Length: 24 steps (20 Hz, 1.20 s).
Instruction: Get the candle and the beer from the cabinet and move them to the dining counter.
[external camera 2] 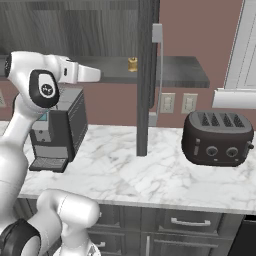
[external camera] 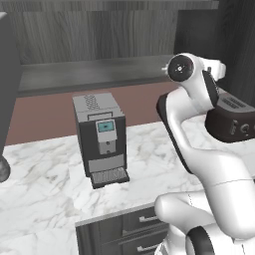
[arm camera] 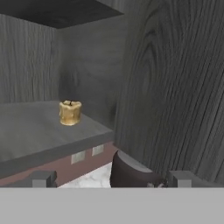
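Note:
The candle (arm camera: 70, 112) is a stubby pale-yellow lump standing on the bare shelf of the open cabinet (arm camera: 30, 131). It also shows on that shelf (external camera 2: 132, 64) in the right base view, just left of the open door. My gripper (arm camera: 111, 178) is open with nothing between its fingertips (arm camera: 43, 178). It hovers short of the shelf's front edge, pointing into the cabinet, with the candle ahead and slightly left. In the right base view the gripper (external camera 2: 95, 75) is at shelf height, left of the candle. The beer and the dining counter are out of view.
The cabinet's open door (external camera 2: 145, 75) stands edge-on just right of the candle and looms close on the gripper's right (arm camera: 175, 87). Below on the marble worktop (external camera 2: 125, 170) are a coffee machine (external camera: 102, 137) and a dark toaster (external camera 2: 217, 137).

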{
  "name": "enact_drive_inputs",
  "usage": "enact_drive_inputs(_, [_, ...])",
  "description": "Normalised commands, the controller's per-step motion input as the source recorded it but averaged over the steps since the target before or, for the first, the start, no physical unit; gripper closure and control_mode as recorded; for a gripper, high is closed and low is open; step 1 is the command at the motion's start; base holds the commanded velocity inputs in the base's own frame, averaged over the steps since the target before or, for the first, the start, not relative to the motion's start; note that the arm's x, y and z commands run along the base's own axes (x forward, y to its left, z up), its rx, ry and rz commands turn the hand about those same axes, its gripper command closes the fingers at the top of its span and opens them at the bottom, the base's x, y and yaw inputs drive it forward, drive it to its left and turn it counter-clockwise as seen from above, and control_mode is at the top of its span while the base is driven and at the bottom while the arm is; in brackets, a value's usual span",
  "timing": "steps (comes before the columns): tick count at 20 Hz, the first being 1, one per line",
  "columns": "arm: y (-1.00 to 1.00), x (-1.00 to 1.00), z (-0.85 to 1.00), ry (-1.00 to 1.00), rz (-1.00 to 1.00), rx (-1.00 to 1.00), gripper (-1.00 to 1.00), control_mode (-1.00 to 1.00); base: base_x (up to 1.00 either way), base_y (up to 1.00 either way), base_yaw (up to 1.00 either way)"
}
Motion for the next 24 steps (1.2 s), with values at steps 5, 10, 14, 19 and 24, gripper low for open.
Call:
enact_drive_inputs(5, [0.03,0.30,0.00,0.00,0.00,0.00,-1.00,-1.00,0.00,0.00,0.00])
enact_drive_inputs(10, [0.19,0.33,0.00,0.00,0.00,0.00,-1.00,-1.00,0.00,0.00,0.00])
enact_drive_inputs(14, [0.01,0.00,0.00,0.00,0.00,0.00,-1.00,-1.00,0.00,0.00,0.00])
enact_drive_inputs(19, [0.00,0.05,0.00,0.01,0.00,0.04,-1.00,-1.00,0.00,0.00,0.00])
enact_drive_inputs(24, [0.00,0.24,0.00,0.03,-0.04,0.11,-1.00,-1.00,0.00,0.00,0.00])
